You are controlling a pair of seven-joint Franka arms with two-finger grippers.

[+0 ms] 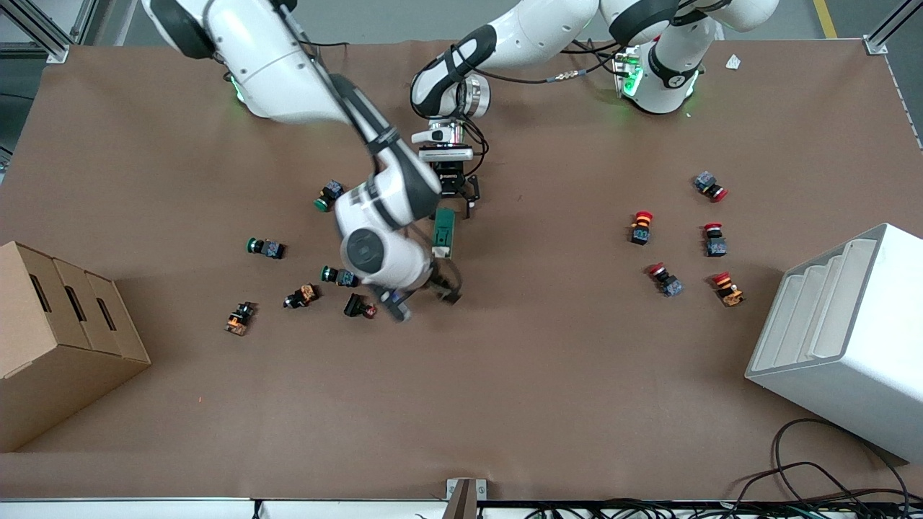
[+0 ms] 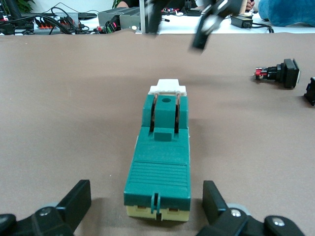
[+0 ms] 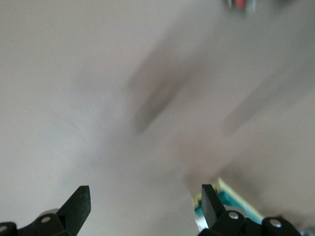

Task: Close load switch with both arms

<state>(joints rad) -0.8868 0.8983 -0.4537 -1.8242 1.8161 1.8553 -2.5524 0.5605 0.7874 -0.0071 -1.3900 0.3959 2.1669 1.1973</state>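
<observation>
While the load switch lies mid-table, the left gripper straddles its end with jaws spread, not yet pinching. The right gripper, also spread, seems beside its white-lever end. Next: clamp the body, then press the lever shut.

dark-green load switch with white lever end, brown table

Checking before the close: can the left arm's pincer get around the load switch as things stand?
Probably yes. The left pincer is open with the load switch lying between its fingers, nothing in the gap. The right pincer is open beside it.
</observation>
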